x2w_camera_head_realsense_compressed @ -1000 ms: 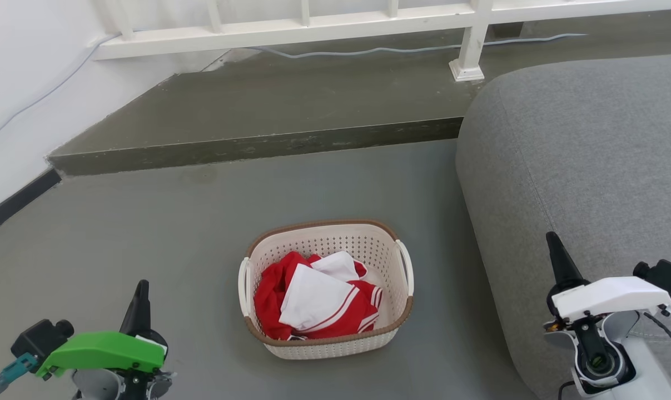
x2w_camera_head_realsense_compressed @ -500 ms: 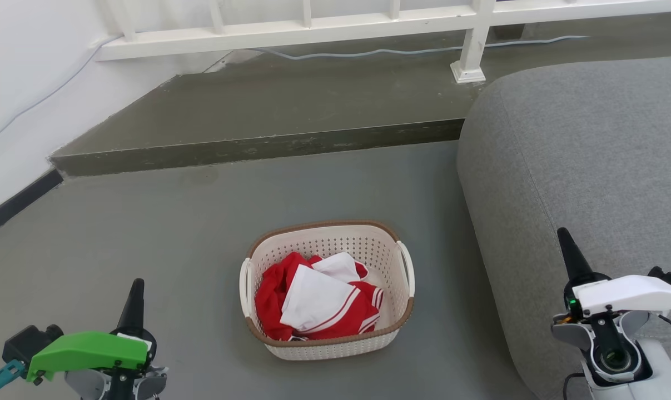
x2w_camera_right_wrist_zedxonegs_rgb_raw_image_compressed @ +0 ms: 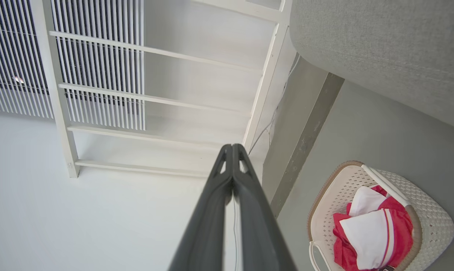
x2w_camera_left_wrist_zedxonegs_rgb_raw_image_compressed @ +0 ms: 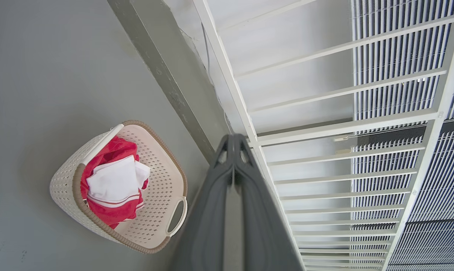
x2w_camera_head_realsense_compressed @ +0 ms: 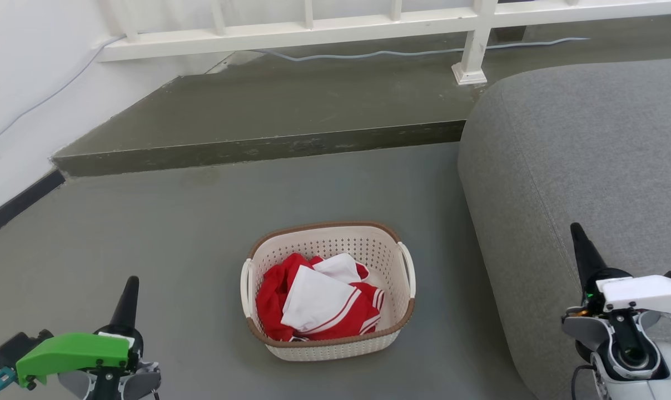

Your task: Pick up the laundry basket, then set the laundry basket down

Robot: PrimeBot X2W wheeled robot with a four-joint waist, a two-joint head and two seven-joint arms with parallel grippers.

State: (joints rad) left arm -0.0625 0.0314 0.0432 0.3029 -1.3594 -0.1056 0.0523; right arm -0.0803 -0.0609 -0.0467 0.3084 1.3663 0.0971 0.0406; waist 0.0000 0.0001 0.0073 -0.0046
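Setting was a home living area. Rounded grey fabric sofa point(x2w_camera_head_realsense_compressed: 580, 155) stood at 3 o'clock; cream-white perforated plastic laundry basket point(x2w_camera_head_realsense_compressed: 335, 244) of red-and-white clothing point(x2w_camera_head_realsense_compressed: 313, 300) sat at 6 o'clock on smooth grey floor point(x2w_camera_head_realsense_compressed: 146, 233); white-painted slatted railing point(x2w_camera_head_realsense_compressed: 335, 25) ran at 12 o'clock behind a raised olive-grey step point(x2w_camera_head_realsense_compressed: 285, 105); plain white wall point(x2w_camera_head_realsense_compressed: 24, 66) stood at 10 o'clock.

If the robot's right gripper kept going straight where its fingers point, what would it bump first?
Probably the white railing: the right gripper aims at it, well clear of the laundry basket. Depth is hard to judge.
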